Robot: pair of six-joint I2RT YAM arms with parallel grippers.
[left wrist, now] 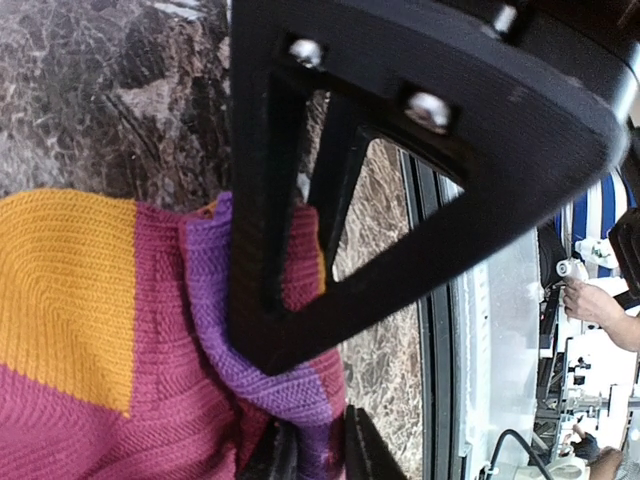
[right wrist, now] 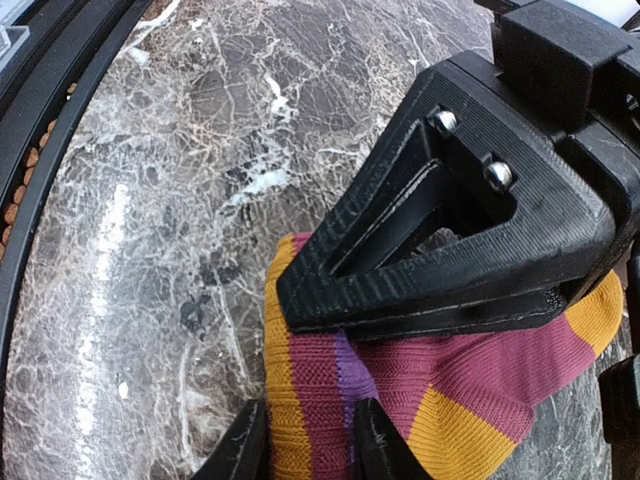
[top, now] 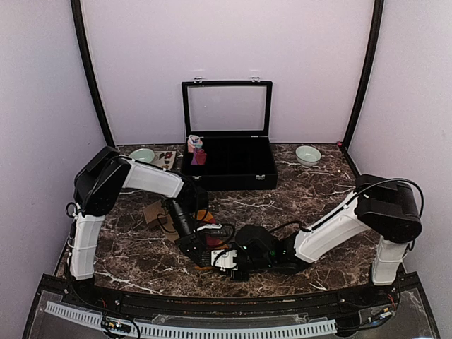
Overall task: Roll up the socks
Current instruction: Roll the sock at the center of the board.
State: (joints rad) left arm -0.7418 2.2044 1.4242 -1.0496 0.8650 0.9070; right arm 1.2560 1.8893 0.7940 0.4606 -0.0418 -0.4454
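1. Work area. We see both arms folded inward over the near centre of the marbled counter [top: 318, 191], wrists close together.

2. Task items. The red-maroon sock [left wrist: 150, 400] lies on the counter beneath the two wrists. Its orange patch [left wrist: 60, 290] faces the left wrist camera, with the purple cuff band [left wrist: 215, 290] bunched beside it. The tan-brown sock [top: 154, 212] lies apart, on the counter just left of the left forearm.

3. Left end effector [left wrist: 290, 400]. The purple cuff band runs between its upper finger [left wrist: 400, 150] and the lower finger at the bottom edge of the left wrist view. We cannot tell whether the fabric is clenched or merely lying in the gap.

4. Right end effector [right wrist: 320, 370]. Its upper finger [right wrist: 440, 250] sits on the striped end of the same sock, and the fabric fills the space down to the lower finger. We cannot tell whether it is grasping the sock.

5. Other items. A black case [top: 226, 185] stands at the rear with its glass lid [top: 227, 106] raised. A pink and light-blue bundle [top: 195, 147] sits in its left end. One pale bowl [top: 143, 155] rests left of the case and another [top: 307, 154] right of it.
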